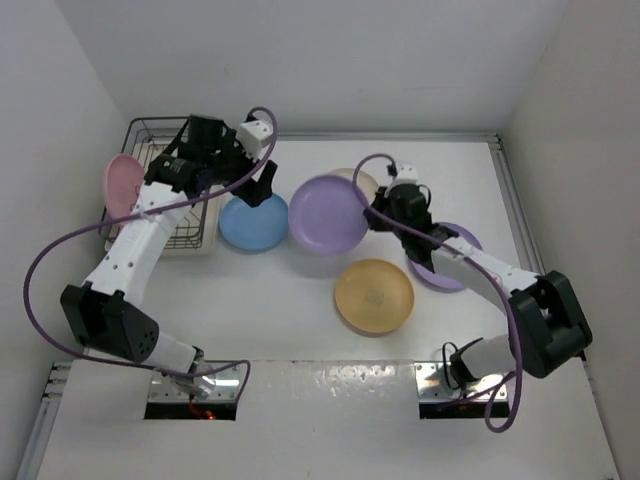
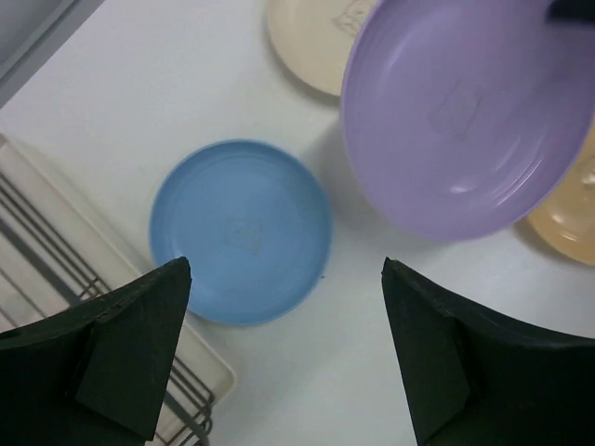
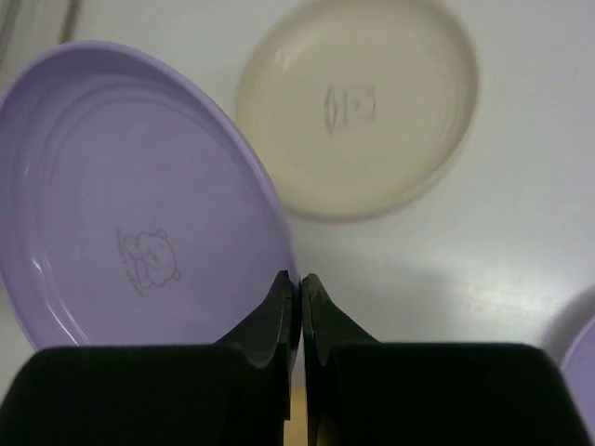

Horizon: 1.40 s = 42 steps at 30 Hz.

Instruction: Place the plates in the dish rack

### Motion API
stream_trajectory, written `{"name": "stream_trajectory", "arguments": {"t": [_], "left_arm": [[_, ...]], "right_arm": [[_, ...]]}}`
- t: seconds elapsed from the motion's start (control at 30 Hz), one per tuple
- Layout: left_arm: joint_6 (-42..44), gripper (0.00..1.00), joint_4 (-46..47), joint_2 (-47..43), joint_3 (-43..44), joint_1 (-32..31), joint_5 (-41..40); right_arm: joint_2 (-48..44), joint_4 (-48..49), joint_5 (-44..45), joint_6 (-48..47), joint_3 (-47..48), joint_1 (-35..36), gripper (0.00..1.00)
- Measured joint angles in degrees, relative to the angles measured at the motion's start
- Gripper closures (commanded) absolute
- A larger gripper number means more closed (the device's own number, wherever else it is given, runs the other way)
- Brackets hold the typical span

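My right gripper [image 1: 378, 212] is shut on the rim of a lilac plate [image 1: 328, 214] and holds it tilted above the table; it shows in the right wrist view [image 3: 130, 195] and the left wrist view [image 2: 469, 111]. My left gripper [image 1: 262, 190] is open and empty above the blue plate [image 1: 253, 222], which lies flat beside the dish rack [image 1: 150, 135]. A pink plate [image 1: 124, 187] stands at the rack's left side. The cream plate [image 3: 358, 102] lies behind the held plate. The orange-yellow plate [image 1: 374, 295] and a second lilac plate [image 1: 450, 268] lie flat at the right.
The rack's cream tray base [image 2: 56, 251] and wires lie just left of the blue plate [image 2: 240, 228]. White walls enclose the table on the left, back and right. Purple cables loop off both arms.
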Motion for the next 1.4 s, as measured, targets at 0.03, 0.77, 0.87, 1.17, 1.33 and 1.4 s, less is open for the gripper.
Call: {"name": "stream_trajectory", "arguments": {"t": [0.03, 0.77, 0.87, 1.17, 1.33, 1.4], "left_arm": [[-0.1, 0.12, 0.4, -0.7, -0.6, -0.2, 1.4], [0.7, 1.0, -0.9, -4.0, -16.3, -1.5, 11.8], [0.3, 1.0, -0.8, -4.5, -16.4, -1.7, 10.8], [-3.3, 1.0, -2.8, -5.9, -2.9, 2.1, -13.9], [-1.6, 1.0, 5.7, -9.1, 1.9, 5.8, -36.3], [2.1, 1.0, 12.7, -11.0, -0.2, 7.1, -45.7]], "right_arm": [[0.0, 0.0, -0.2, 0.5, -2.2, 2.1, 1.0], [-7.3, 8.5, 1.0, 0.9, -11.3, 20.1, 1.0], [-7.3, 8.9, 1.2, 1.1, -11.3, 20.1, 0.49], [-7.4, 3.1, 5.5, -0.9, -8.7, 20.3, 0.19], [-9.0, -0.3, 8.1, -1.9, -8.0, 20.3, 0.19], [-9.5, -1.4, 9.0, -2.1, -8.0, 20.3, 0.19]]}}
